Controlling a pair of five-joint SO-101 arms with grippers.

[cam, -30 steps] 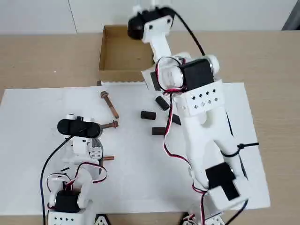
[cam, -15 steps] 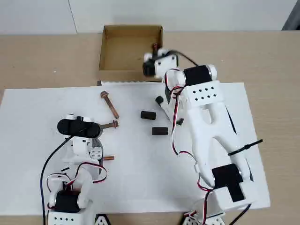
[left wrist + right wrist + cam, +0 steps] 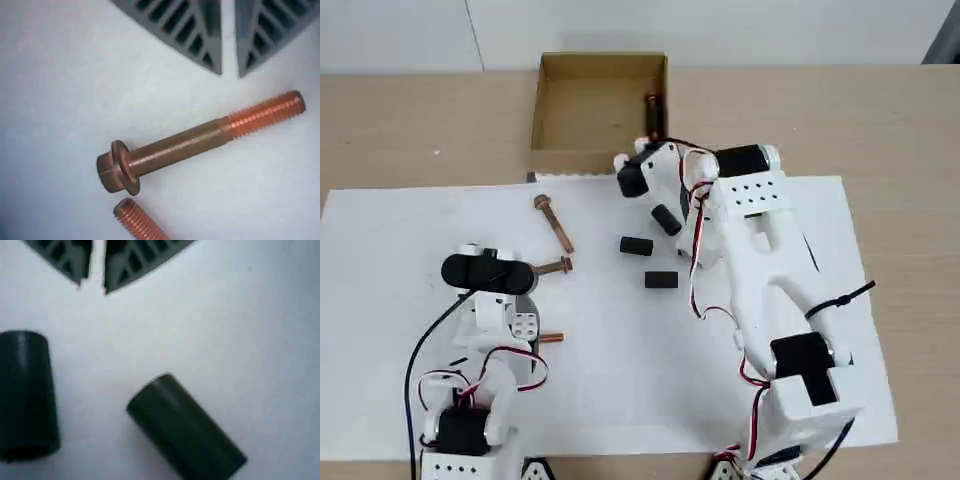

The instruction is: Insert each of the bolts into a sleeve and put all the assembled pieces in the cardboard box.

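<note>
Right arm is pulling back from over the cardboard box vs 1 s ago and is now hanging low over the white sheet, just in front of the box's near wall; left arm isn't shifting betw. frames. One assembled piece, bolt in sleeve, is lying inside the box against its right wall, so unit 1 is reading as delivered. Four black sleeves are lying loose on their sides mid-sheet, apart from each other, close to the right arm. Right gripper is showing jaws nearly together w/ only a slit betw. them, gripping nothing. It is sitting over two of those sleeves, prob. because a sleeve is its next pick. Three copper bolts are lying flat on the left half of the sheet, so the layout seems to be giving each arm its own part type. Left gripper is likewise nearly closed and empty, hovering just beside the threaded end of one bolt, w/ a second bolt's thread tip lying near that bolt's head. Est. progress: 1 of 4 done. Both jaw pairs are needing to open before any grasp.
</note>
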